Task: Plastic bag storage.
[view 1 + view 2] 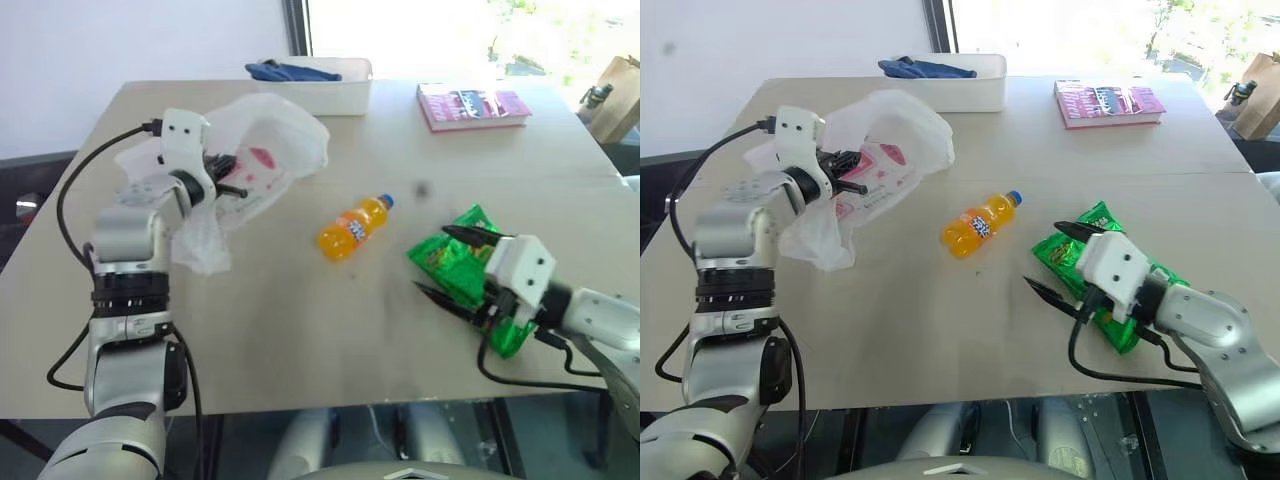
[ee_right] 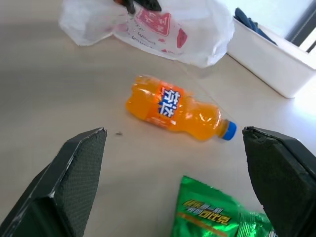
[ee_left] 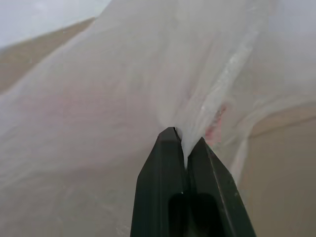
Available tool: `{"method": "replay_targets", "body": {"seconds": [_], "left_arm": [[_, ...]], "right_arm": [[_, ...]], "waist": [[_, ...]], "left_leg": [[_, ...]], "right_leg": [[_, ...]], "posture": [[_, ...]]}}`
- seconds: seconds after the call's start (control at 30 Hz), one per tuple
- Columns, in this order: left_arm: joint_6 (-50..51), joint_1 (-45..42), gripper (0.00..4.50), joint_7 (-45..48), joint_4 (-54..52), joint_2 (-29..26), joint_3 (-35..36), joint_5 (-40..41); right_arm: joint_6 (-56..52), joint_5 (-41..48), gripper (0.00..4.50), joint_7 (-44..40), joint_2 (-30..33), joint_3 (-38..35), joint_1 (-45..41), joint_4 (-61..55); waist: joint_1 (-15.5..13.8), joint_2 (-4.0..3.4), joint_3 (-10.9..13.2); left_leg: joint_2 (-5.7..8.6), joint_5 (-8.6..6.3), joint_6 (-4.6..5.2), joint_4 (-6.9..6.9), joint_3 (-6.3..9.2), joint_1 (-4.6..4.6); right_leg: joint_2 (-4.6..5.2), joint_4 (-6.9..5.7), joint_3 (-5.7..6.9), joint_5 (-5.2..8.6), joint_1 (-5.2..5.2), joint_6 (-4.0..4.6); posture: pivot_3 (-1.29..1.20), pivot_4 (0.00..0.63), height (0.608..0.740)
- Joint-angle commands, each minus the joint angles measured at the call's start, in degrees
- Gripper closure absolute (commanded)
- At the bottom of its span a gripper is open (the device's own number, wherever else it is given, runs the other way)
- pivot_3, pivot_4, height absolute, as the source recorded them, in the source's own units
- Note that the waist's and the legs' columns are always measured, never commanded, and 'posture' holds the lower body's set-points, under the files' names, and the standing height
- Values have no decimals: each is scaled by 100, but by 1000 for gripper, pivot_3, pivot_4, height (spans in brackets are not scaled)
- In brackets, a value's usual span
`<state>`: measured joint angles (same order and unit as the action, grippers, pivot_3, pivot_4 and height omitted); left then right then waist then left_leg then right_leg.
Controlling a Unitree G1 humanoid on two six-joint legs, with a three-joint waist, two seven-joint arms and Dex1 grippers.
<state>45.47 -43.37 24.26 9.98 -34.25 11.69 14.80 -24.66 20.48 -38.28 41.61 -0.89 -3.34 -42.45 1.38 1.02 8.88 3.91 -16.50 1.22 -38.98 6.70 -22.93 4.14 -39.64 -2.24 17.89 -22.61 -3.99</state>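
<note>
Table (image 1: 300, 330) carries everything; the white storage bin (image 1: 330, 95) with blue cloth sits at the far edge, pink book (image 1: 472, 106) toward the far right corner. The plastic bag (image 1: 262, 150) lies crumpled near the far left corner, just short of the bin. Left gripper (image 3: 180, 140) is clamped on a fold of it — a thin pinch of film, going by the left wrist view. My read: keep holding the bag where it is while the right arm fetches the bottle, since a pinch this thin could slip. Right gripper (image 2: 173, 148) hangs wide open, empty, over the green snack packet (image 1: 465, 272) near the front right, facing the orange soda bottle (image 1: 352, 229) at mid-table — use it to grasp the bottle, to go in the bag.
</note>
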Motion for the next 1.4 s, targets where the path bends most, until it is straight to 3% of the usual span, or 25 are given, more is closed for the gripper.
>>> {"method": "replay_targets", "body": {"seconds": [0.03,0.17,0.33,0.5,0.67,0.77,0.97,1.13,1.3,1.4], "left_arm": [[1460,-67,4463,15,-1329,-176,578,786],[1965,3,4463,22,-1901,-323,496,963],[1912,63,4463,-289,-2043,-413,324,701],[1328,34,4463,-886,-1968,-546,216,51],[1359,134,4463,-1177,-2255,-369,421,2],[1449,228,4463,-1298,-2480,-251,470,13],[1607,390,4463,-1482,-2856,-84,454,-22],[1590,425,4463,-1577,-2874,-13,488,-76],[1474,391,4500,-1625,-2767,6,515,-89],[1360,339,4500,-1647,-2599,43,499,-99]], "right_arm": [[699,-1163,0,-659,171,1236,-1336,1091],[1811,-2040,0,-1271,-138,2172,-3039,2830],[3255,-2750,0,-1811,-1148,3015,-4783,5415],[4585,-3211,0,-2094,-1936,3407,-5844,7885],[5899,-3690,0,-2445,-2336,3674,-6556,9768],[6290,-4291,0,-2032,-2554,3887,-7029,10656],[6333,-5070,0,-1304,-2898,4162,-7362,11452],[6111,-5281,0,-1173,-3077,4134,-7374,11695],[6229,-5002,1528,-1529,-2964,3780,-7347,11549],[6544,-4621,1578,-2059,-2744,3467,-7280,11132]], "waist": [[102,6,5],[127,7,5],[120,6,5],[141,8,5],[172,7,5],[221,7,4],[251,2,1],[254,1,-2],[243,-3,-4],[232,-3,-4]], "left_leg": [[1,1,-1,-7,1,4],[2,4,-6,-28,-12,24],[-5,6,-11,-17,-8,15],[4,6,-11,-18,-6,10],[5,7,-14,-19,8,10],[6,8,-15,-21,18,11],[6,13,-23,-20,26,16],[9,14,-25,-21,30,20],[9,18,-32,-20,37,25],[13,18,-32,-20,41,22]], "right_leg": [[-2,-15,2,0,-2,1],[-10,-28,-17,-4,4,-4],[-6,-24,-13,-4,-8,-2],[-5,-14,9,-5,-8,-1],[-2,-15,32,-5,-11,-1],[3,-18,60,-5,-7,0],[1,-23,65,-6,-4,1],[1,-23,66,-6,2,2],[-1,-26,69,-8,7,6],[2,-24,71,-8,7,6]], "posture": [[0,150,740],[0,150,740],[0,150,740],[0,150,740],[0,150,740],[0,150,740],[0,150,740],[0,150,740],[0,150,740],[0,150,740]]}}
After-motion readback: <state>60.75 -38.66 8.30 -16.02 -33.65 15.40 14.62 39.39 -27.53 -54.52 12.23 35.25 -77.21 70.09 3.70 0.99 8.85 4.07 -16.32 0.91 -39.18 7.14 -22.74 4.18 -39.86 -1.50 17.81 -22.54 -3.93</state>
